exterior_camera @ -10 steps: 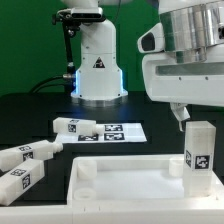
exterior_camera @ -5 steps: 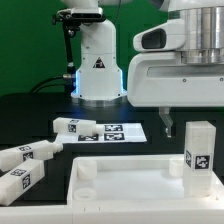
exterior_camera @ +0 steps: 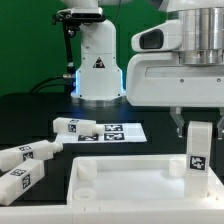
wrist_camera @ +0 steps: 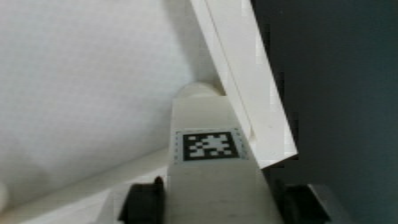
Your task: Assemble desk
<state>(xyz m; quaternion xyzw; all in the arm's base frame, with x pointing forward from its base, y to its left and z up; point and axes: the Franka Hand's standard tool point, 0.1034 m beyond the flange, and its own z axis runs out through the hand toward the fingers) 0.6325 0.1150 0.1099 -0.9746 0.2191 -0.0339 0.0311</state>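
Gripper [exterior_camera: 198,126] [wrist_camera: 226,203] straddles the top of the upright white square-section plastic leg [exterior_camera: 200,152] [wrist_camera: 214,160], one finger on each side, jaws at middling width. Can't tell whether they press on it. That leg stands in the corner of the white rimmed rectangular plastic tabletop panel [exterior_camera: 120,185] [wrist_camera: 89,80] at the exterior view's right. Three more white tagged legs [exterior_camera: 30,153] lie loose on the black table [exterior_camera: 30,108] at the exterior view's left, one at the end of the marker board [exterior_camera: 118,131].
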